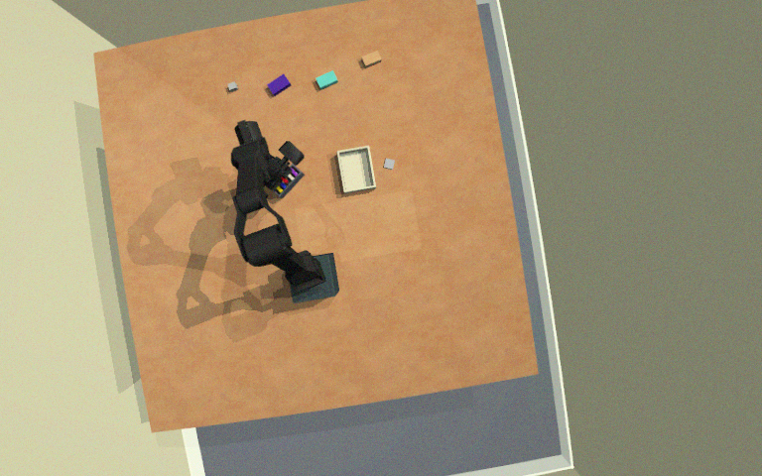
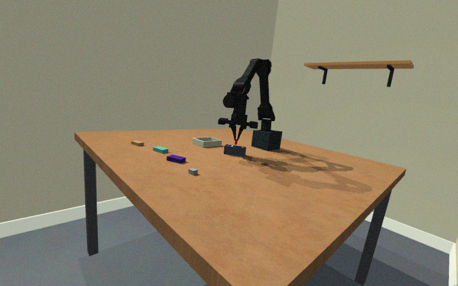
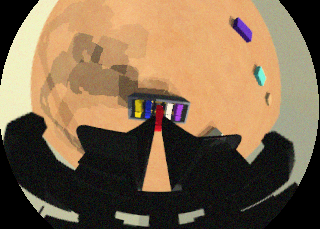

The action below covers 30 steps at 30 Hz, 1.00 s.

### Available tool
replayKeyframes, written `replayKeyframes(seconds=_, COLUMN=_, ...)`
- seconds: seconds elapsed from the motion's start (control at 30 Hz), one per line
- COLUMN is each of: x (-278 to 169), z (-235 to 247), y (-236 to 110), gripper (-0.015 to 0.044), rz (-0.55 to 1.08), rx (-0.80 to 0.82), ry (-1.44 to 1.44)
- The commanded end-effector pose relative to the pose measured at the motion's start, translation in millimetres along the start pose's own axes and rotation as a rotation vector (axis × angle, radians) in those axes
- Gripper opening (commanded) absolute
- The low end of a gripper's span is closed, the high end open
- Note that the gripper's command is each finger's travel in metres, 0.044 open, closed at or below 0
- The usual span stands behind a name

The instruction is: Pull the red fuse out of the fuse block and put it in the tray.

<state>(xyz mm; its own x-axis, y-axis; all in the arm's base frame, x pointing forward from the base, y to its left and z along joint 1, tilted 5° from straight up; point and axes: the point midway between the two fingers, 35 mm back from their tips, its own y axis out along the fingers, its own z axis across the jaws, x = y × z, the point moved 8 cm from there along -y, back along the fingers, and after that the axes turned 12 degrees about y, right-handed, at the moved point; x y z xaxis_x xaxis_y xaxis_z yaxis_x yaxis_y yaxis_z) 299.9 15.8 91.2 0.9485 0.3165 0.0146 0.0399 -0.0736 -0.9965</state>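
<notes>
Tool [image 2: 236, 140] grips red fuse [image 3: 159, 116] (seemingly unlabelled).

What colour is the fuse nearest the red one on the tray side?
White; clearest in the wrist view.

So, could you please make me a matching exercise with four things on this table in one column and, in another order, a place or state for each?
Things:
1. red fuse
2. tray
3. purple block
4. small grey cube

Places or states:
A. just beside the tray, on the side away from the fuse block
B. between the other small grey cube and the teal block
C. gripped by the shut fingers
D. nothing inside it

Pairs: 1-C, 2-D, 3-B, 4-A
</notes>
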Motion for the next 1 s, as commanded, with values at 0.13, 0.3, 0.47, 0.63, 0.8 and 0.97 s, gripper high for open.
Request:
replayKeyframes(seconds=0.13, x=0, z=0, y=-5, gripper=0.0000, rz=0.000, rx=-0.003, ry=0.004)
replayKeyframes(seconds=0.3, x=0, z=0, y=-14, gripper=0.0000, rz=0.000, rx=-0.003, ry=0.004)
replayKeyframes(seconds=0.47, x=0, z=0, y=-21, gripper=0.0000, rz=0.000, rx=-0.003, ry=0.004)
replayKeyframes(seconds=0.63, x=0, z=0, y=-26, gripper=0.0000, rz=0.000, rx=-0.003, ry=0.004)
replayKeyframes(seconds=0.8, x=-2, z=-18, y=-26, gripper=0.0000, rz=0.001, rx=-0.003, ry=0.004)
replayKeyframes(seconds=0.97, x=-7, z=-44, y=-27, gripper=0.0000, rz=0.001, rx=-0.004, ry=0.004)
